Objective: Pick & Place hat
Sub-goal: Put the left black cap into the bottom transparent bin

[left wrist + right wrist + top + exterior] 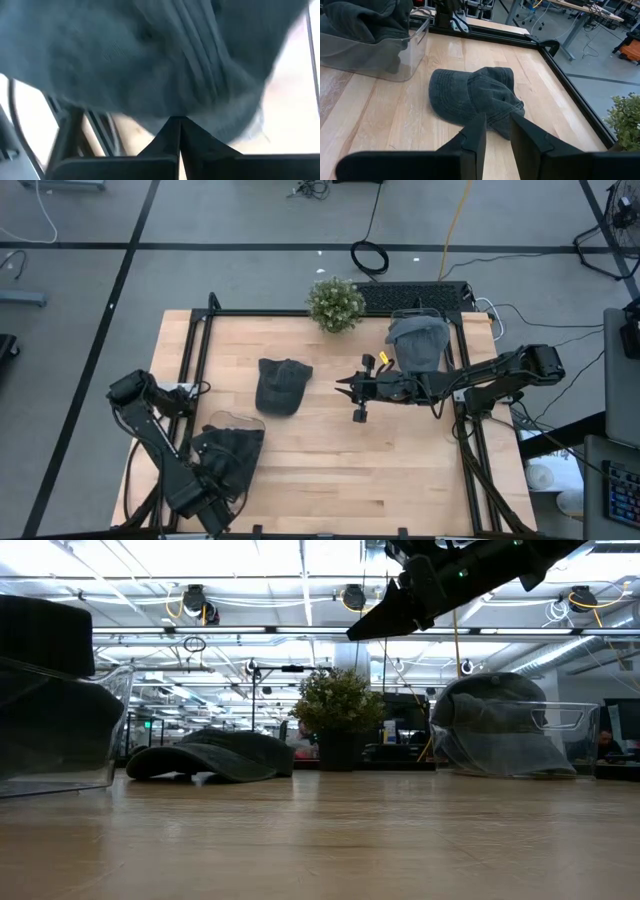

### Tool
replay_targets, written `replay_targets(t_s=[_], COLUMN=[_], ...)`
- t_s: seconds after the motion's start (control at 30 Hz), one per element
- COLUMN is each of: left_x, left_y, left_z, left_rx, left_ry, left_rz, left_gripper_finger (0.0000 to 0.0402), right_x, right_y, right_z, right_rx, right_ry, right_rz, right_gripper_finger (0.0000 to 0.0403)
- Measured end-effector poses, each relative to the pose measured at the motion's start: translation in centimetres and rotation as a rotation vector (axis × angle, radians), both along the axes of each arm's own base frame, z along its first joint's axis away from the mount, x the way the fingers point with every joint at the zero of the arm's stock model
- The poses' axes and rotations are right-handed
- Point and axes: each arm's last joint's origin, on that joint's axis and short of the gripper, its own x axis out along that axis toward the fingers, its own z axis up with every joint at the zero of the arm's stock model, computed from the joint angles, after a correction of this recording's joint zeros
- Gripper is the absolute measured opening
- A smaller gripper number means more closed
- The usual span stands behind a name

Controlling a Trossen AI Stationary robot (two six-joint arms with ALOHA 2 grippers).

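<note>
A dark grey cap (282, 385) (215, 755) (470, 95) lies crown up on the table's middle, untouched. My right gripper (343, 385) (497, 125) (365, 630) is open. It hovers well above the wood, just right of the cap, pointing at it. My left gripper (218, 468) (179, 122) is shut at the near left corner, close against dark hats piled in a clear bin (230, 442) (55, 720) (370, 45). My left gripper has its shut fingertips (172, 132) right up against the dark cloth (150, 60) of the hats in the bin. Whether they touch the cloth, I cannot tell.
A second clear bin (418, 345) (510, 730) holding a grey hat stands at the far right, beside my right arm. A small potted plant (335, 303) (340, 710) sits at the far edge. A black frame rail (200, 360) borders the wood. Bare wood lies near and right of the cap.
</note>
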Motion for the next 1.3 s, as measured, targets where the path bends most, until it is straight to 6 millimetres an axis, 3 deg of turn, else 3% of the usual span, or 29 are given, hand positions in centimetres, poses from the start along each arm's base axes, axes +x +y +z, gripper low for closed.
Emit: replay_targets(t_s=[0.17,0.43,0.57,0.7,0.97,1.13,1.3], left_x=[0.1,0.4,0.8,1.0,0.4,0.0,0.8], left_y=[0.9,1.4,2.1,2.5,4.0,4.8,5.3], left_z=[-1.0,-5.6,-6.7,-5.8,-1.4,-0.3,0.1], left_rx=[0.069,0.014,-0.014,-0.029,-0.044,-0.046,-0.035], left_ry=[0.004,-0.064,-0.044,-0.021,-0.155,-0.167,-0.236], left_rz=[-0.037,-0.072,-0.068,-0.094,-0.094,-0.092,-0.129], left_gripper_finger=[0.0003,0.0002,0.0005,0.0002,0.0003,0.0003,0.0003], right_x=[-0.1,-0.1,-0.1,-0.1,-0.1,-0.1,-0.1], right_y=[0.0,0.0,0.0,0.0,0.0,0.0,0.0], right_z=[-0.2,-0.2,-0.2,-0.2,-0.2,-0.2,-0.2], right_rx=[0.001,0.002,0.002,0.002,0.002,0.002,0.002], right_ry=[-0.019,-0.027,-0.029,-0.029,-0.030,-0.030,-0.030], right_rz=[0.000,0.000,0.000,0.000,0.000,-0.001,-0.001], right_gripper_finger=[0.0075,0.0075,0.0075,0.0075,0.0075,0.0075,0.0075])
